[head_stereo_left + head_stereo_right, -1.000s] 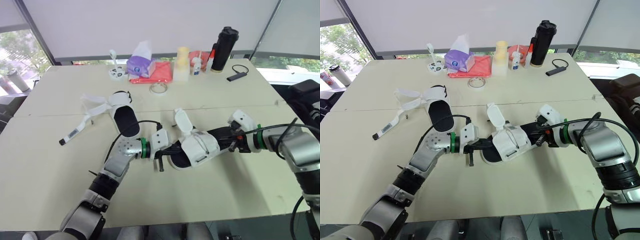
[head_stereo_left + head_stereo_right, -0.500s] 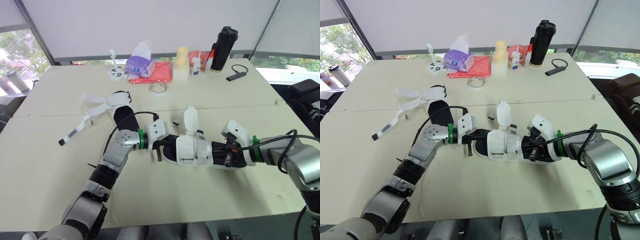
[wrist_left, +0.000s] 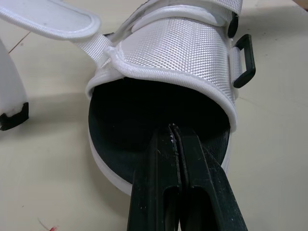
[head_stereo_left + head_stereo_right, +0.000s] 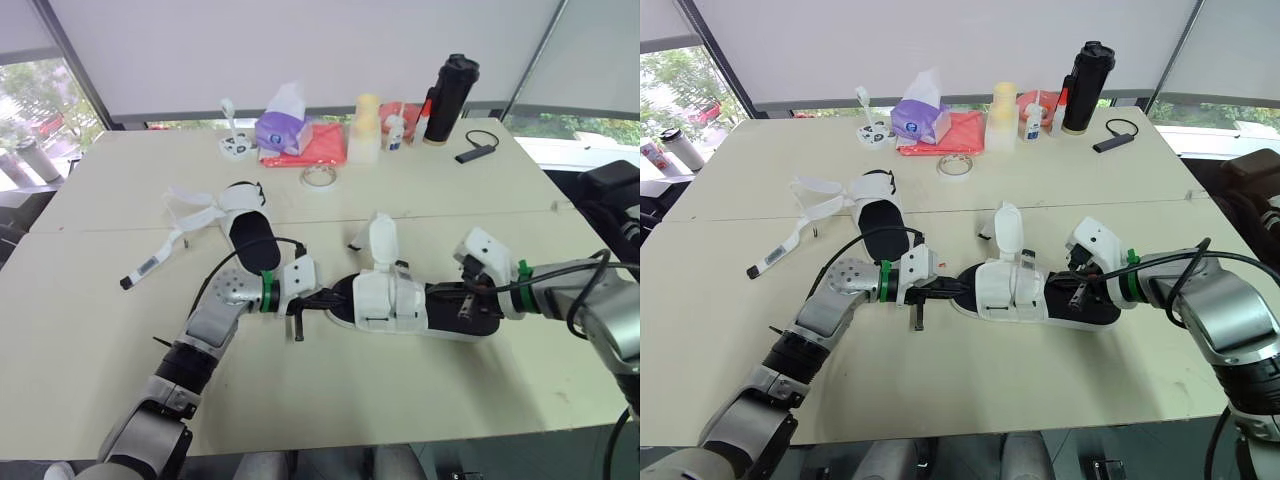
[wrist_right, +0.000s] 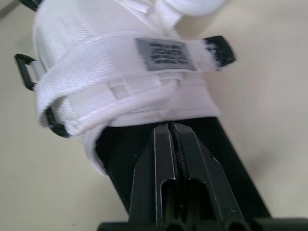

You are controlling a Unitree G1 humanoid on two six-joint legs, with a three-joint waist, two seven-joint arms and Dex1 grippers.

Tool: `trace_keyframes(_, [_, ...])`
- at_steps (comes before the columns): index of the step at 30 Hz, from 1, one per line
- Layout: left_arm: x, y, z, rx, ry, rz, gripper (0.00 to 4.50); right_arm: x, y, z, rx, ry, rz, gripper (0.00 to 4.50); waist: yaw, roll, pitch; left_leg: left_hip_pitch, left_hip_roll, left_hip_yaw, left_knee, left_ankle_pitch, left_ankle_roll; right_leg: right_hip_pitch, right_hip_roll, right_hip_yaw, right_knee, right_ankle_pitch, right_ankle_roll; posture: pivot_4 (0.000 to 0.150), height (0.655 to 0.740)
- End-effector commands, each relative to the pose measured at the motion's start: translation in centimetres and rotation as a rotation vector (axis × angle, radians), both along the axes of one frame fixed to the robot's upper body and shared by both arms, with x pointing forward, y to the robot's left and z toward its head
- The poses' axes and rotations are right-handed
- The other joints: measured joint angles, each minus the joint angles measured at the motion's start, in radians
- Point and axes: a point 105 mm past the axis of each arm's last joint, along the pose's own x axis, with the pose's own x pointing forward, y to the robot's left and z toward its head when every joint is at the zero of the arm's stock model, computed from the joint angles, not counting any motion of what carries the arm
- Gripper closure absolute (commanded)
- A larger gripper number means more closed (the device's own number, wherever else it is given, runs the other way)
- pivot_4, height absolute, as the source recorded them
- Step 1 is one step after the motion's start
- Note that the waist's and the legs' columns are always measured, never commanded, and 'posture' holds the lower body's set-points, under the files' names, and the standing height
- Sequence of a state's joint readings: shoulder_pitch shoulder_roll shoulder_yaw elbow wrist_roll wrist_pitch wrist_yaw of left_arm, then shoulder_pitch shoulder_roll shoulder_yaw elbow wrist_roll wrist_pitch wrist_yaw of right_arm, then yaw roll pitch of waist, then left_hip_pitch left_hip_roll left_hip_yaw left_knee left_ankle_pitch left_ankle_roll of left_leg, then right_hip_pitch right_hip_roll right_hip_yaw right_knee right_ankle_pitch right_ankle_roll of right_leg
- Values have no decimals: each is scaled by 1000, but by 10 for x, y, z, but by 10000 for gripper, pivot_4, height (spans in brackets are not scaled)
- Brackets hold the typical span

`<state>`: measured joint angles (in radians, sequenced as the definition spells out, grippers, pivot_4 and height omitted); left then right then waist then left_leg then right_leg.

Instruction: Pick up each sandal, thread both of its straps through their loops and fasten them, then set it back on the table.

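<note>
Sandal (image 4: 1015, 292) lies apparently steadied by left gripper (image 3: 174, 130) at 9 o'clock and right gripper (image 5: 168, 127) at 3 o'clock, both closed, empty.

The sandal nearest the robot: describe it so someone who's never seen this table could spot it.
On the beige table, look at the near half, just right of centre, for a white mesh sandal with a black footbed. Unlike the other white sandal farther back left, whose straps sprawl loose, its upper is closed, one flap standing up.
</note>
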<state>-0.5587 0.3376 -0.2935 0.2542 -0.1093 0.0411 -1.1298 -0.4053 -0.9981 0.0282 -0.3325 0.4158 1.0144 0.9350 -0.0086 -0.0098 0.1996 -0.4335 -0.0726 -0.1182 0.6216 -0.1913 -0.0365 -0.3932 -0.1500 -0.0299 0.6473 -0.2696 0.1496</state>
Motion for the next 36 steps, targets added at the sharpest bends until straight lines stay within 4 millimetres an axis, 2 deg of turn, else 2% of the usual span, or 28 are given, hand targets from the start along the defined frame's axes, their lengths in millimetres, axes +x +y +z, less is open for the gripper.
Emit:
trace_keyframes(1, [0,-4,8,-24,-23,-9,45000,3,-5,23,-16,-79,10,44623,0,0,0,0,0,0,0,0,0,0,0,0,0,0,0,1500,7400])
trace_keyframes(6, [-1,-12,11,-43,-7,-36,45000,16,-23,49,-68,-164,-48,44623,-1,0,0,0,0,0,0,0,0,0,0,0,0,0,0,1500,7400])
trace_keyframes(10, [-1,-12,2,9,4,-47,45000,35,-25,67,-58,-241,-100,44623,-6,0,0,0,0,0,0,0,0,0,0,0,0,0,0,1500,7400])
trace_keyframes(15, [0,-12,-5,46,11,-48,45000,51,-9,78,38,-259,-116,44623,-3,0,0,0,0,0,0,0,0,-1,0,0,0,0,0,1500,7400])
trace_keyframes(19, [2,-12,-11,68,12,-36,45000,65,21,85,234,-196,-100,44623,-4,0,0,0,0,0,-1,0,0,0,0,0,0,0,0,1500,7400])
trace_keyframes(23, [2,-13,-15,69,12,-27,45000,77,34,84,332,-119,-112,44623,-1,0,0,0,0,0,0,0,0,-1,0,0,1,0,0,1500,7400])
trace_keyframes(26, [2,-14,-15,62,10,-22,45000,81,38,83,393,-70,-111,36292,0,0,0,0,-1,-1,0,0,0,0,0,0,0,0,0,1500,7400])
trace_keyframes(28, [2,-14,-16,61,7,-22,45000,87,37,81,401,-53,-136,27234,-2,0,0,0,-1,-1,0,0,0,0,0,0,0,0,0,1500,7400])
trace_keyframes(33, [3,-15,-14,53,2,-16,45000,97,34,84,532,72,-211,701,-6,1,0,0,-1,-1,0,0,0,-1,0,0,2,1,0,1500,7400])
trace_keyframes(36, [3,-16,-13,46,-3,-14,45000,99,34,80,588,154,-233,232,-4,1,0,0,-1,-1,0,0,0,-1,0,0,2,1,0,1500,7400])
